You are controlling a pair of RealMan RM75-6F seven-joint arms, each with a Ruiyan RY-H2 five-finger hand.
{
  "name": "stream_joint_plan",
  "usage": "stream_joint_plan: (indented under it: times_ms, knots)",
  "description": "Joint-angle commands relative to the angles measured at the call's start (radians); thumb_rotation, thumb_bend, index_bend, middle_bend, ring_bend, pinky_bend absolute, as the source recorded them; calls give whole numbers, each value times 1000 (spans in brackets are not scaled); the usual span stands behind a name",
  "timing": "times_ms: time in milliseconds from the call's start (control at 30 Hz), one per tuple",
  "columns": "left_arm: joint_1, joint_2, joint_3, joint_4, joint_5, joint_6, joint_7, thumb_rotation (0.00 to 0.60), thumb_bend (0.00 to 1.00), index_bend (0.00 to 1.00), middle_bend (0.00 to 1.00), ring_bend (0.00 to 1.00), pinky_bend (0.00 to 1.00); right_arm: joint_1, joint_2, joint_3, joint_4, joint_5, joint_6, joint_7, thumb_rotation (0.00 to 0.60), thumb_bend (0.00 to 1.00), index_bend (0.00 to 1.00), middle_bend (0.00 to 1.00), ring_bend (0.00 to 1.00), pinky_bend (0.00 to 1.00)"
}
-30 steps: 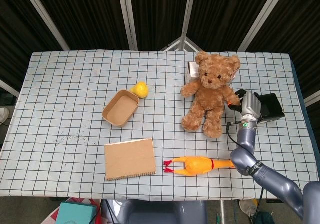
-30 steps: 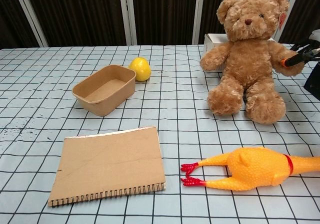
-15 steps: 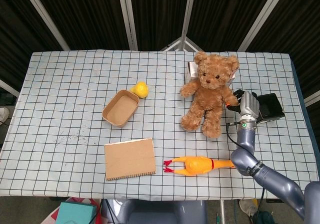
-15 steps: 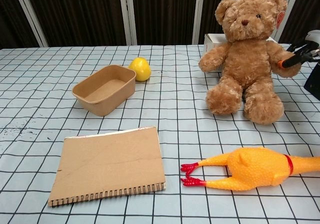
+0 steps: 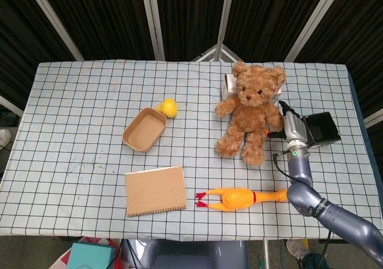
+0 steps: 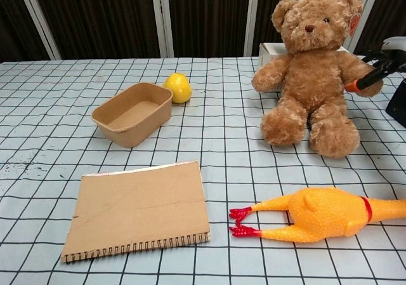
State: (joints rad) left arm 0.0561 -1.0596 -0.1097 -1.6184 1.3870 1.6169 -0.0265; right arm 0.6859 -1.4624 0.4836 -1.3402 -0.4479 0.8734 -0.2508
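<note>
Contact only: right hand [image 5: 289, 128] against teddy bear [image 5: 251, 110] arm, fingers spread, nothing gripped. Bear seated upright mid-right on table [image 5: 78, 113], rubber chicken [image 5: 236, 197] in front. Toppling risk from a sideways nudge.

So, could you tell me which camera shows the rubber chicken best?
The head view: the rubber chicken lies whole from red feet to head, near the table's front edge, right of the notebook. The chest view shows the chicken closer, but its head end runs out of frame at the right.
</note>
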Motion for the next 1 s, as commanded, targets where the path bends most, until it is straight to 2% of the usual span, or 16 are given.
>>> stream_joint_plan:
  times_ms: [33, 200, 300, 367, 433, 533, 633, 767, 1000]
  knots:
    - [2, 3, 0, 1, 0, 1, -8, 600, 269, 226, 0, 0, 135, -57, 62, -22, -66, -57, 36, 31, 600, 277, 0, 86, 29, 0]
    - [2, 8, 3, 0, 4, -4, -21, 600, 269, 226, 0, 0, 135, -204, 167, -103, -230, -190, 165, 84, 600, 277, 0, 87, 35, 0]
    - [3, 10, 7, -2, 12, -2, -25, 600, 269, 226, 0, 0, 135, -307, 214, -177, -326, -315, 262, 132, 600, 277, 0, 87, 36, 0]
    - [4, 11, 10, -3, 19, 0, -28, 600, 269, 226, 0, 0, 135, -380, 230, -233, -372, -452, 344, 193, 600, 277, 0, 87, 36, 0]
    - [6, 11, 14, -4, 26, 3, -32, 600, 269, 226, 0, 0, 135, -443, 240, -307, -380, -604, 416, 236, 600, 277, 0, 87, 39, 0]
    - [10, 12, 19, -3, 40, 13, -42, 600, 269, 226, 0, 0, 135, -504, 234, -413, -324, -845, 507, 309, 600, 277, 0, 88, 42, 0]
    - [11, 12, 21, 0, 45, 15, -45, 600, 269, 226, 0, 0, 135, -532, 238, -470, -251, -983, 566, 344, 600, 277, 38, 88, 41, 0]
    - [12, 13, 20, 2, 44, 18, -43, 600, 269, 226, 0, 0, 135, -551, 247, -487, -181, -1077, 642, 303, 600, 277, 105, 88, 40, 0]
    - [10, 8, 22, 0, 48, 19, -22, 600, 269, 226, 0, 0, 135, -570, 268, -487, -163, -1100, 675, 239, 600, 277, 108, 87, 33, 0]
